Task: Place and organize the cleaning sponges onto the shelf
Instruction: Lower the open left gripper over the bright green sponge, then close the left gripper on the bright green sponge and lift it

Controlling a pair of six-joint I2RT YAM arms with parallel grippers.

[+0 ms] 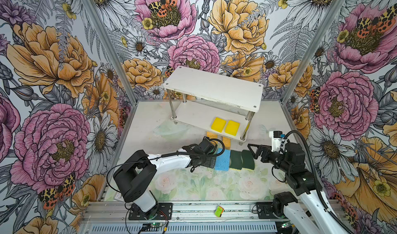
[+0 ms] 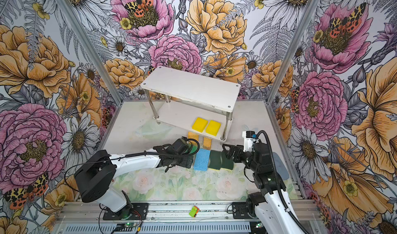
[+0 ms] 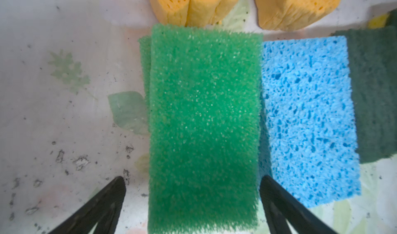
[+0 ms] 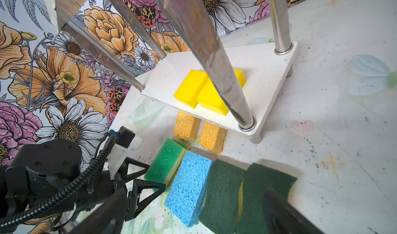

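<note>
Floral-walled cell, scuffed white table (image 1: pixel 150 123). Left pincer (image 3: pixel 192 179) was spread wide and empty, straddling the green-topped sponge (image 3: pixel 204 115) right below it: long axis 6-to-12, fingers (image 3: pixel 103 205) at 9 and 3. Blue sponge (image 3: pixel 307 119) touched it at 3, tight clearance. Right pincer (image 4: pixel 194 195), also spread and empty, hovered near the dark-green pair (image 4: pixel 225 190). Orange pair (image 4: pixel 187 126) at 12; beyond, shelf (image 1: pixel 214 86), yellow pair (image 1: pixel 218 124) on lower board.

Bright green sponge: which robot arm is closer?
Left. The left jaws sit open either side of the green sponge; the right jaws hover farther off, over the dark green sponges.
</note>
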